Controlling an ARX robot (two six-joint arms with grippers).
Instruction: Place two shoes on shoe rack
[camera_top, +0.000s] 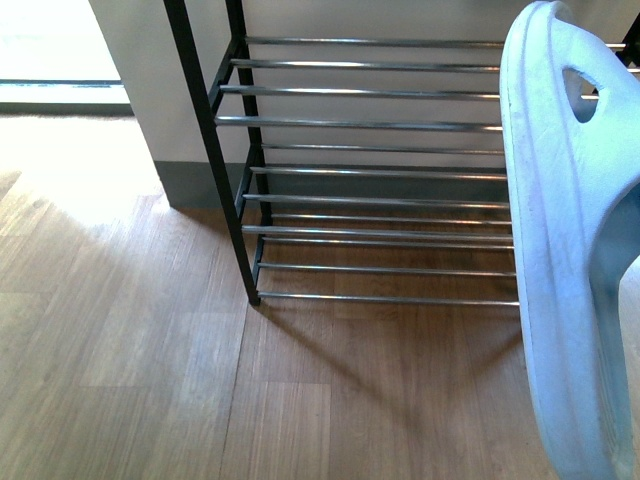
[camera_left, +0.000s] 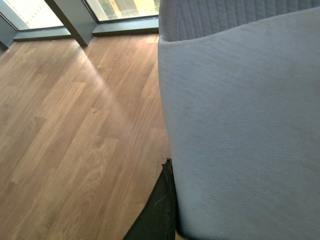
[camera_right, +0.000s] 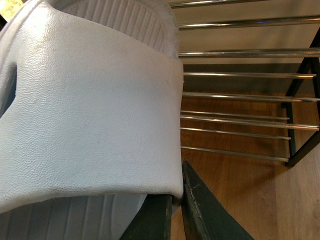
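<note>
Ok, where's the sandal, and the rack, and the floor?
sandal (camera_right: 90, 100): right wrist view, on its wide bumpy strap.
rack (camera_top: 370, 123): front view, on one shiny bar.
floor (camera_top: 130, 360): front view, on a bare wood plank.

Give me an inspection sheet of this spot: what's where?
Surface: wood floor, sunlit in places.
Job's things: shoe rack, no shoes on the bars in view; pale sandal held up before it.
Clutter: nothing seen.
End effectors: right end effector shut on the sandal's strap; left end effector shows one finger beside a second sandal, grip unclear.
Cables: nothing seen.
Surroundings: wall behind rack; window.
</note>
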